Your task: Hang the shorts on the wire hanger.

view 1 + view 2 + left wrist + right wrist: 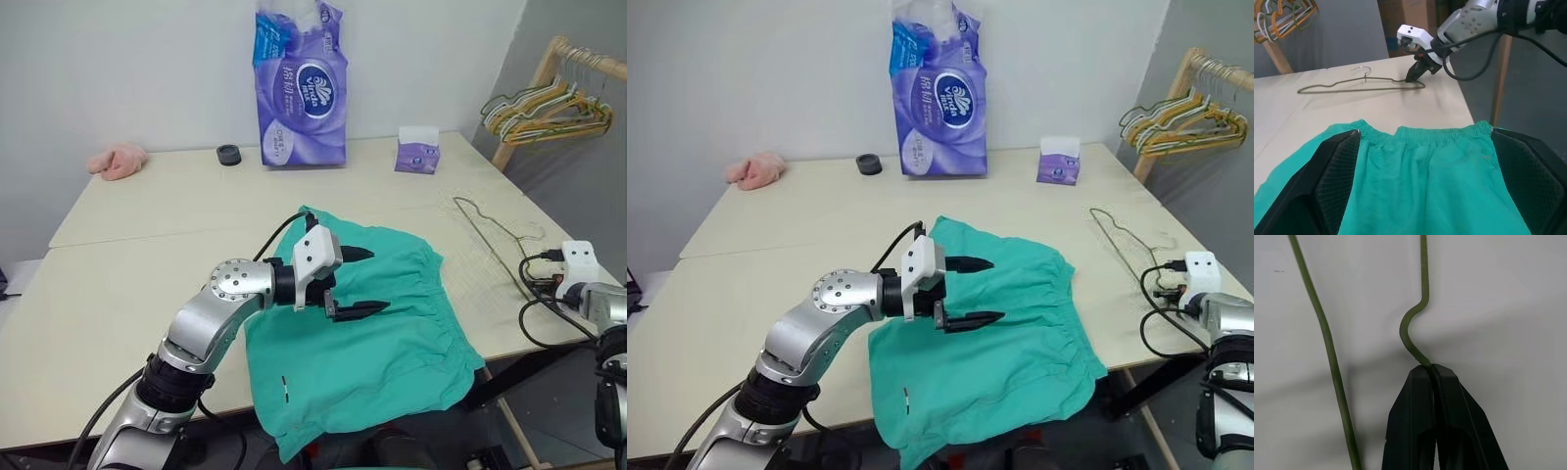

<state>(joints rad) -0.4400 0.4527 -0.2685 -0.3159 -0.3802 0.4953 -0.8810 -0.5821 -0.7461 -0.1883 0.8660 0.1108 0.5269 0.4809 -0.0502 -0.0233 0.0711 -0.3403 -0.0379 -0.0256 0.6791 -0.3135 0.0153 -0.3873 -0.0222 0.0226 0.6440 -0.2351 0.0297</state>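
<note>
Black right end effector (1431, 369) apparently clamped on wire hanger (1413, 328); left end effector (364, 282) wide above shorts (392, 343).

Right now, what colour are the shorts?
Plain teal-green shorts; clearest in the left eye view.

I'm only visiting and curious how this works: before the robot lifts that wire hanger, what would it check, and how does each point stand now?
1. Right gripper shut on the wire hanger: ok, its jaws are pressed together on the wire at a bend.
2. Hanger free to lift: ok, it lies flat on the table with nothing on top.
3. Left gripper ready for the shorts: ok, jaws wide open above the cloth.
4. Shorts spread out: ok, the waistband faces the hanger.
5. Shorts fully on the table: not ok, one part hangs over the near edge.
6. Firmness of the grip: cannot tell.
</note>
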